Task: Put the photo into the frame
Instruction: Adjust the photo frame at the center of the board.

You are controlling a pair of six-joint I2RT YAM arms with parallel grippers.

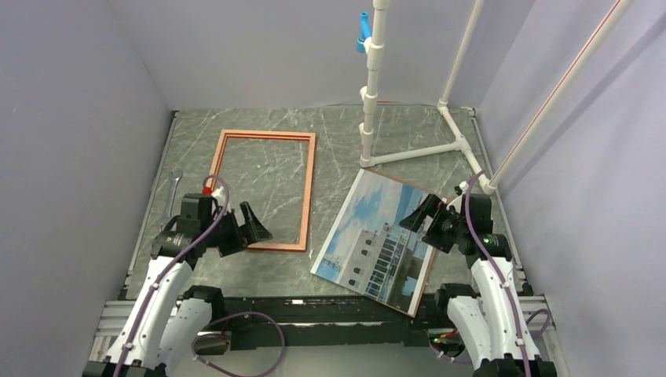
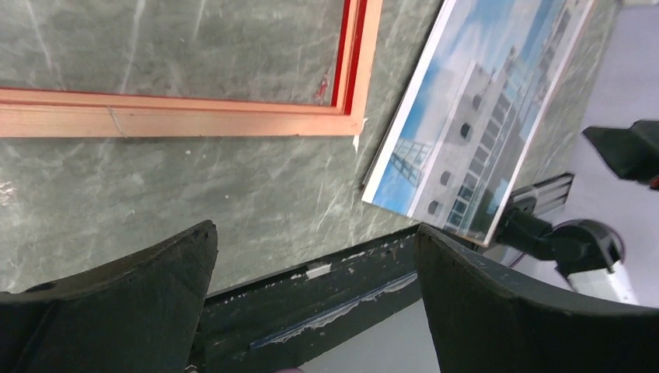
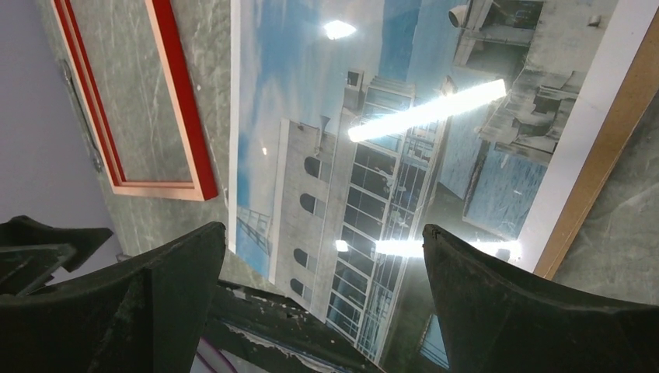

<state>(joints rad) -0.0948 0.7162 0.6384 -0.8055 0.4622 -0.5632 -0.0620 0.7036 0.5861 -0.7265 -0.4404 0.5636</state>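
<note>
The photo (image 1: 377, 239) beside the frame (image 1: 308, 188)
It is laid face up on the tabletop (image 1: 338, 129), right of the frame; jaws of left gripper (image 1: 253, 225) and right gripper (image 1: 420, 214) are spread.

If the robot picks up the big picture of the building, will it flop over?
Probably not: the photo looks like a stiff panel with a brown board as its backing. Its shiny surface, with bright glare, may be slippery.

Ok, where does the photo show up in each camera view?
Top external: the photo lies right of centre, tilted.
Left wrist: upper right, running off the top edge.
Right wrist: fills most of the picture.
Shared landmark: the frame, left of the photo in all three views.
</note>
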